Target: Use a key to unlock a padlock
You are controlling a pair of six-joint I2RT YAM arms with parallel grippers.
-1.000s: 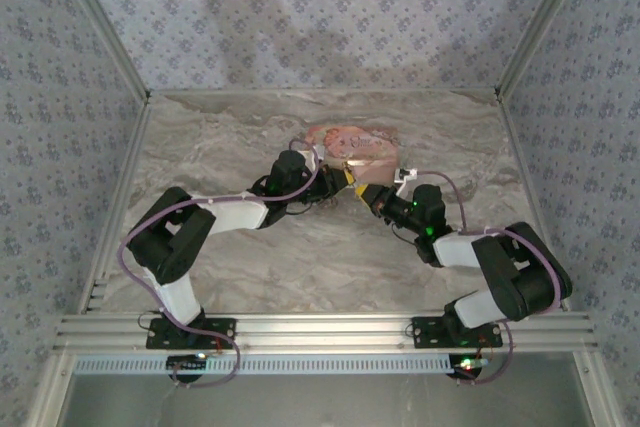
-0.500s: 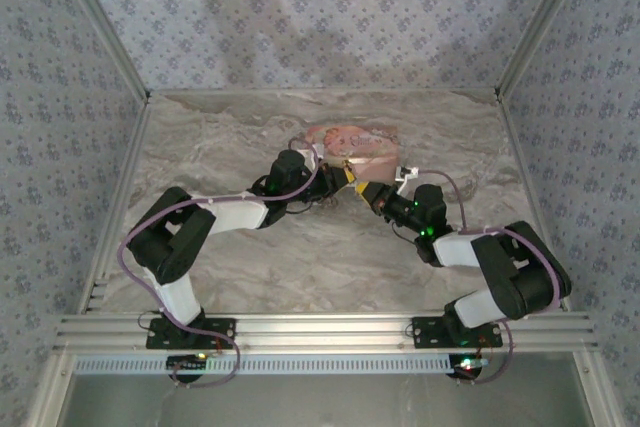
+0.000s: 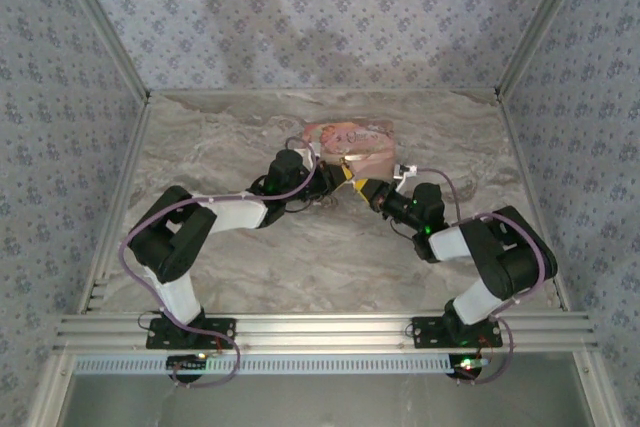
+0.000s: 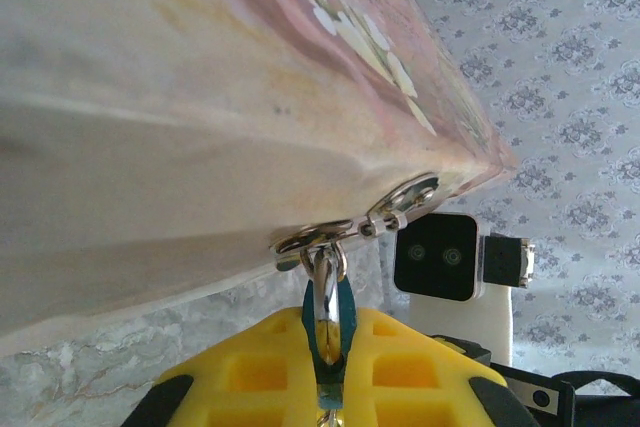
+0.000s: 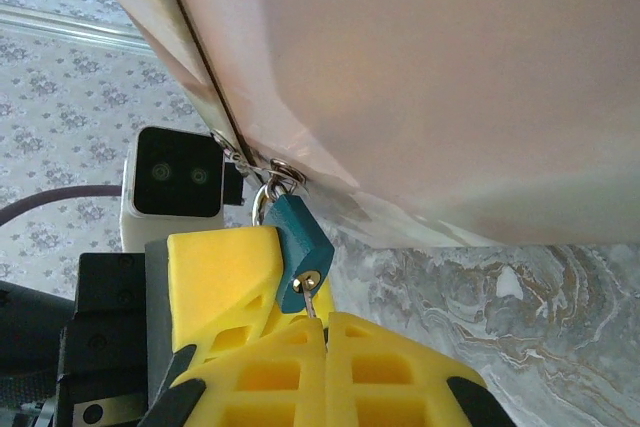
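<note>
A small teal padlock (image 5: 300, 245) hangs by its silver shackle (image 4: 326, 292) from the metal rings on a pink flowered case (image 4: 200, 97). My left gripper (image 4: 330, 335) is shut on the padlock body (image 4: 343, 309), with yellow fingers (image 4: 250, 357) on both sides. A thin metal key (image 5: 313, 303) sits in the brass keyhole at the padlock's bottom. My right gripper (image 5: 326, 325) is shut on the key just below the padlock. In the top view the left gripper (image 3: 335, 178) and right gripper (image 3: 364, 190) meet at the front edge of the case (image 3: 352, 139).
The case lies on a marble-patterned table (image 3: 300, 257) with patterned walls on three sides. A metal rail (image 3: 320, 327) runs along the near edge by the arm bases. Each wrist view takes in the other arm's camera block (image 4: 445, 257) (image 5: 178, 185) close by.
The right arm's elbow has swung inward to the left while its gripper stayed at the padlock. The case has shifted slightly. The left arm has hardly moved.
</note>
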